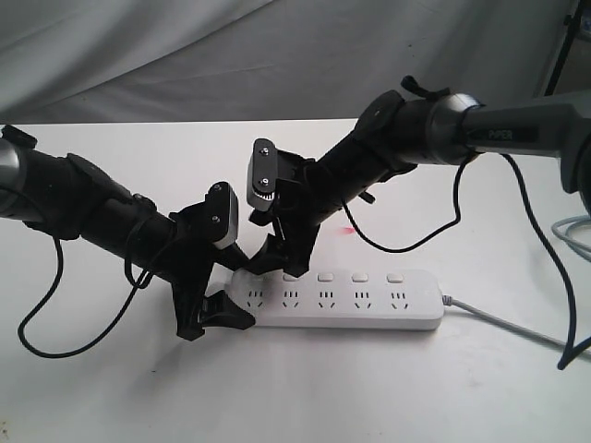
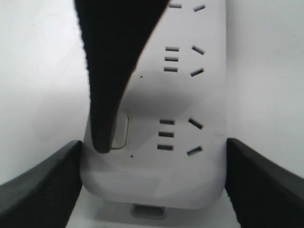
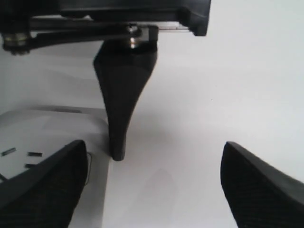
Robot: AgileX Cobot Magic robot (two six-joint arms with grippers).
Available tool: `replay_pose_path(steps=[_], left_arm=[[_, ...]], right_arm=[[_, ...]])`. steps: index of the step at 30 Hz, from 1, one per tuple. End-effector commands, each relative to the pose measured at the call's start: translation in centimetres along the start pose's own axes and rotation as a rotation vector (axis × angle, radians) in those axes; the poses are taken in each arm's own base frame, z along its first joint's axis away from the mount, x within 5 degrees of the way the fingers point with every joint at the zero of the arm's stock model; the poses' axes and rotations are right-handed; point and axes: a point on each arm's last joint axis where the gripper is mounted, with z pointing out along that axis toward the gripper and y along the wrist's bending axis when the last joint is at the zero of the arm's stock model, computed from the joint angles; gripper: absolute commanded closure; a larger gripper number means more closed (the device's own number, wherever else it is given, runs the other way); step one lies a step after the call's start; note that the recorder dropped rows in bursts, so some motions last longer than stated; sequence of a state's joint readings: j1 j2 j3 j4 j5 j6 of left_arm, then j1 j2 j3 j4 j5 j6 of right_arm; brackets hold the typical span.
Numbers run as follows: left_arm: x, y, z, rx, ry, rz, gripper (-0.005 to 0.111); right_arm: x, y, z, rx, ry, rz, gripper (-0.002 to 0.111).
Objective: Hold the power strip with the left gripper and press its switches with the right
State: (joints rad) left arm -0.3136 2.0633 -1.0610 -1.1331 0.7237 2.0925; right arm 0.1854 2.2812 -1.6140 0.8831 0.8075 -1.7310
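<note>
Black-clawed, the left gripper (image 1: pixel 235 293) straddles the rounded left end of the power strip (image 1: pixel 360 300), one finger against each long edge, clasping it. The white strip lies flat on the white table (image 1: pixel 323 397), running off to the right. Over that same end the right gripper (image 1: pixel 282 257) stands with its jaws wide apart, one fingertip (image 2: pixel 102 140) resting on the edge of the first of the switches (image 2: pixel 122 130). A grey cord (image 1: pixel 499 318) trails from the far right end.

power strip (image 1: pixel 369 305) left end: partly hidden by left gripper (image 1: pixel 233 293) | cord (image 1: pixel 503 323): runs off right edge
</note>
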Motion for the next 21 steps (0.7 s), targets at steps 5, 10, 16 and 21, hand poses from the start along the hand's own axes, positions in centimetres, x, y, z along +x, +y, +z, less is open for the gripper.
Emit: replay_pose_path(steps=[5,10,16,21], left_arm=[[-0.1,0.1,0.1,-0.013,0.001,-0.001,0.107],[-0.1,0.1,0.1,-0.013,0.001,-0.001,0.107],[-0.1,0.1,0.1,-0.013,0.001,-0.001,0.107],[-0.1,0.1,0.1,-0.013,0.001,-0.001,0.107]], right_arm=[[-0.1,0.0,-0.1,0.003,0.011,-0.007,0.037],[0.6,0.1,0.7,-0.014,0.023,0.002,0.037],[1.3,0.2,1.3,-0.027,0.047,-0.009,0.037],[2.3,0.7,1.8,-0.028,0.09,-0.039,0.037]])
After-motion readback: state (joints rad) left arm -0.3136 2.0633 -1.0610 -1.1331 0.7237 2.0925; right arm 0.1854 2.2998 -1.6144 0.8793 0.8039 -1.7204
